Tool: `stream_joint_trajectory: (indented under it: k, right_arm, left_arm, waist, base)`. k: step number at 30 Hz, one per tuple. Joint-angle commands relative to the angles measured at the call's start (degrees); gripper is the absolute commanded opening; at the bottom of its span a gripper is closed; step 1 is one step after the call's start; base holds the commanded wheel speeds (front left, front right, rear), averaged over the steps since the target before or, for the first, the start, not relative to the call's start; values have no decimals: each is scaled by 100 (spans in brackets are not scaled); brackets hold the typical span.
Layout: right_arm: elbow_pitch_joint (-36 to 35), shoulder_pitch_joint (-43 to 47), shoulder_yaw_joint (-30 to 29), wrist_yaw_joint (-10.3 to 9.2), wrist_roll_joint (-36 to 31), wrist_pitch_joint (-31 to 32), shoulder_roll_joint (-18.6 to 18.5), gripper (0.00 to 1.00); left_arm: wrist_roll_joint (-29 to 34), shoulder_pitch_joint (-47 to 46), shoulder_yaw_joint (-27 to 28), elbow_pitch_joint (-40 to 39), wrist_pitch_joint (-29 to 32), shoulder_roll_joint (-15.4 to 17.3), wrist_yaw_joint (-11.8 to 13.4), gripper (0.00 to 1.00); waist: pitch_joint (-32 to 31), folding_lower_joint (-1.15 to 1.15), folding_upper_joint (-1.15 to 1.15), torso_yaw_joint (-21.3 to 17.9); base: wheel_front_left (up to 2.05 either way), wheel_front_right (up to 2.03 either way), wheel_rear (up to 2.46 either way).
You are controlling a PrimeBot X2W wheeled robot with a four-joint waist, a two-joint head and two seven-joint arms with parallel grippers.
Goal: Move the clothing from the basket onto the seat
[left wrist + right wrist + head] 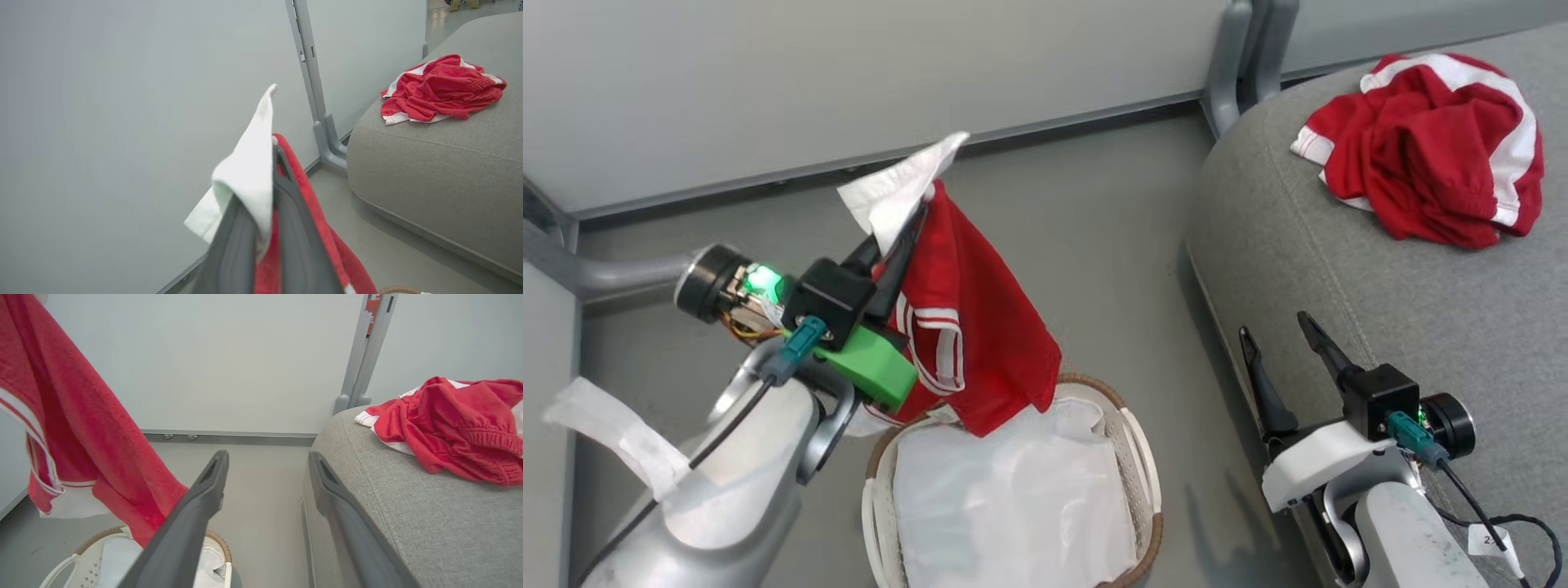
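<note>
Clothing hangs pinched in left fingers above basket.

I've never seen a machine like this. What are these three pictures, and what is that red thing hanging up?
It is a robot with two arms. One picture comes from a camera on its head, looking down; the other two come from cameras on its wrists. The left hand is pinching a red sports garment, lifted above the white basket. Some white cloth is caught in that pinch too. The right hand is open and holds nothing, beside the big grey seat. Another red garment already lies crumpled on the seat.
</note>
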Motion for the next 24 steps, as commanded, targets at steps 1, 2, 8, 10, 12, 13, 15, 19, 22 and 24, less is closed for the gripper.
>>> stream_joint_trajectory:
  k: [1,2,8,10,12,13,15,19,22,24]
  right_arm:
    - [26,113,24,-8,40,-11,-22,100]
    - [32,136,44,-8,49,-11,-21,100]
    - [34,150,178,-8,112,-11,-21,100]
    - [17,95,236,-8,145,-11,-22,100]
    - [13,46,288,-8,151,-11,-22,100]
    - [8,17,320,-8,165,-11,-21,100]
    - [-1,-45,397,-8,185,-11,-21,100]
    - [-13,-190,571,-8,185,-11,-21,100]
    - [-15,-341,698,-8,164,-11,-22,100]
    - [-7,-422,776,-8,159,-11,-22,100]
  left_arm:
    - [22,-140,50,-130,64,81,-32,0]
    - [25,-192,57,-208,124,123,-47,0]
    - [-24,-680,150,-718,550,278,-110,0]
    - [-41,-856,172,-866,681,286,-131,0]
    - [-82,-1008,190,-957,786,255,-150,0]
    - [-105,-1076,203,-990,812,240,-154,0]
    - [-136,-1213,211,-1027,870,214,-179,0]
    - [-174,-1399,147,-1042,924,147,-226,0]
    - [-182,-1506,79,-1042,953,121,-252,0]
    - [-188,-1551,43,-1053,962,92,-273,0]
  waist:
    - [-470,0,0,-1]
    - [-507,0,0,-13]
    - [-645,0,0,-81]
    - [-658,0,0,-107]
    - [-667,0,0,-123]
    - [-668,0,0,-131]
    - [-667,0,0,-149]
    - [-670,0,0,-176]
    - [-686,0,0,-183]
    - [-704,0,0,-175]
  base:
    - [0,0,0]
    - [0,0,0]
    - [0,0,0]
    - [0,0,0]
    - [0,0,0]
    - [0,0,0]
    - [0,0,0]
    - [0,0,0]
    - [0,0,0]
    - [0,0,0]
